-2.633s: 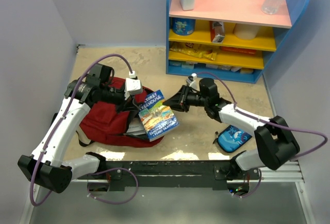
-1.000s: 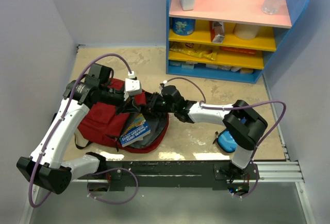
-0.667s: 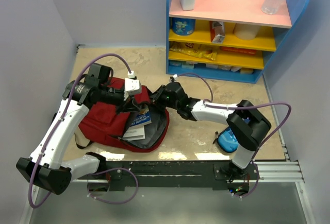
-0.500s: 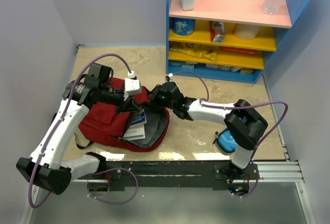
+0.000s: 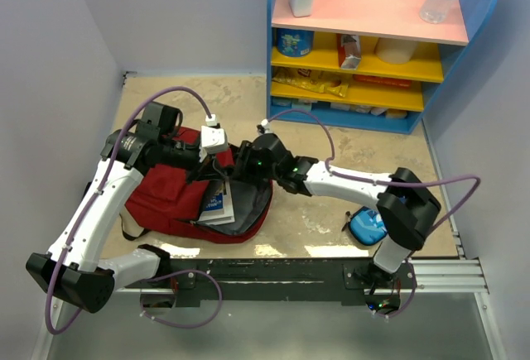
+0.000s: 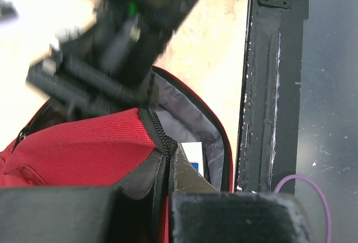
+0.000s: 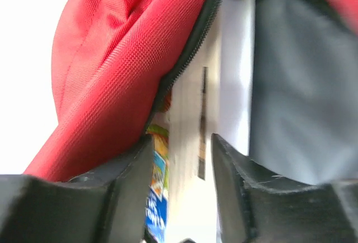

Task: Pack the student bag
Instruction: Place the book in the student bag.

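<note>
Right now the student bag (image 5: 161,199) lies slumped on the left half of the table (image 5: 331,228), its mouth turned toward the middle. My left gripper (image 6: 166,162) is pressed together on the bag's upper lip, right at the black zipper (image 6: 159,134), and holds that lip up so the mouth gapes. My right gripper (image 7: 180,139) sits at the mouth with its fingers spread and pinches nothing. The paperback book (image 5: 217,207) lies just ahead of them, partly inside, with its pale face toward the lining (image 6: 184,114).

I judge the step in hand to be seating this book and getting my right fingers clear. To do it well, I should hold the lip high and steady on the left, since a sagging lip would catch the cover. On the right I should draw straight back along the book's plane so I neither drag it out nor snag the zipper. If an edge stands proud of the mouth, a gentle nudge from my fingertips ought to seat it.

As for its look, the bag is dark red woven cloth, soft and creased, far bigger than the book. Inside it has smooth dark grey lining, black straps trail at its near side, and a black toothed zipper rims the opening.
</note>
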Controlling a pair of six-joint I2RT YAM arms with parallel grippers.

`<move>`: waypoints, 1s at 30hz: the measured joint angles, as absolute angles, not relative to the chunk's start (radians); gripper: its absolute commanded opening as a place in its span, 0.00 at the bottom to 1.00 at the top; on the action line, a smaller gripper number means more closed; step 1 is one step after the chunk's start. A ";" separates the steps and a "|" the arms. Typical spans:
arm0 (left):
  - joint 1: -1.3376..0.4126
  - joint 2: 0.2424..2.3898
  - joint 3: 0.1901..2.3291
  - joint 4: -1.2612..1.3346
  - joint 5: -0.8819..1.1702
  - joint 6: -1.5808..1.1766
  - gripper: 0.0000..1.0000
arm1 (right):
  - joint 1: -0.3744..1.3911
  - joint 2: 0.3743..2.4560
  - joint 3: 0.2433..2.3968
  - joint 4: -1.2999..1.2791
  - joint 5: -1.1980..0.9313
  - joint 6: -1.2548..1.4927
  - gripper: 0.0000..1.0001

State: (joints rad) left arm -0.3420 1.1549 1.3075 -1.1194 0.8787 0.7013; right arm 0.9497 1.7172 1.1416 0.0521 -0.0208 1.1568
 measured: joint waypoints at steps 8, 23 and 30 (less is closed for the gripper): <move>-0.342 1.155 1.308 -1.119 0.875 0.702 0.00 | 0.907 1.514 1.026 -0.020 0.035 1.085 0.00; -0.343 1.155 1.308 -1.119 0.875 0.701 0.00 | 1.024 1.718 1.118 -0.102 0.064 1.049 0.00; -0.343 1.155 1.308 -1.120 0.870 0.701 0.00 | 1.116 1.765 1.211 -0.096 0.066 1.048 0.00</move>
